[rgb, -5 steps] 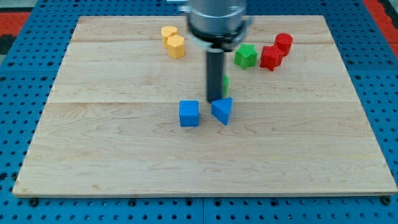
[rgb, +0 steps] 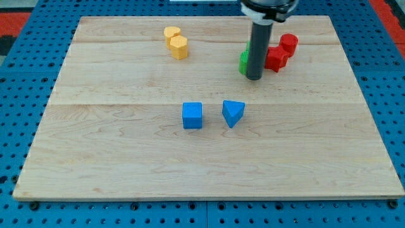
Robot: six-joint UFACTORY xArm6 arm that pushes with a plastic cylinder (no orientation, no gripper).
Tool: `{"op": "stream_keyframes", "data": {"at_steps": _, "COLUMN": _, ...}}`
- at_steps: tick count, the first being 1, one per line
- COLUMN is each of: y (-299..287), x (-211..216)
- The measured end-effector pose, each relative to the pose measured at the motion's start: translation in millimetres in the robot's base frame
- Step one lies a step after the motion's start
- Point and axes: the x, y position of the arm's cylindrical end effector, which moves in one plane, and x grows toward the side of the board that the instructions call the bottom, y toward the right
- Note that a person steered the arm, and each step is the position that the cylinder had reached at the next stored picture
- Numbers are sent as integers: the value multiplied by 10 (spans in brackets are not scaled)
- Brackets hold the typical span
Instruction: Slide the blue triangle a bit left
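Note:
The blue triangle [rgb: 233, 113] lies near the middle of the wooden board [rgb: 114, 158], pointing toward the view's bottom. A blue cube [rgb: 192, 115] sits a short gap to its left. My tip [rgb: 254, 78] is above and to the right of the triangle, apart from it, at the lower edge of a green block [rgb: 243, 60] that the rod mostly hides.
Two red blocks [rgb: 276, 57] [rgb: 288, 44] stand right of the rod near the view's top. Two yellow blocks [rgb: 178, 47] [rgb: 171, 33] stand touching at the top, left of centre. A blue pegboard [rgb: 19, 114] surrounds the board.
My tip has moved up and to the right, away from the blue triangle. The triangle has shifted slightly right. A small green piece beside the rod has moved along with it.

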Motion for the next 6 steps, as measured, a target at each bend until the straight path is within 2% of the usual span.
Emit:
{"op": "stream_keyframes", "data": {"at_steps": 1, "y": 581, "x": 608}}
{"op": "stream_keyframes", "data": {"at_steps": 2, "y": 184, "x": 939}}
{"op": "stream_keyframes", "data": {"at_steps": 4, "y": -874, "x": 939}}
{"op": "stream_keyframes", "data": {"at_steps": 5, "y": -614, "x": 966}}
{"op": "stream_keyframes", "data": {"at_steps": 6, "y": -73, "x": 1226}}
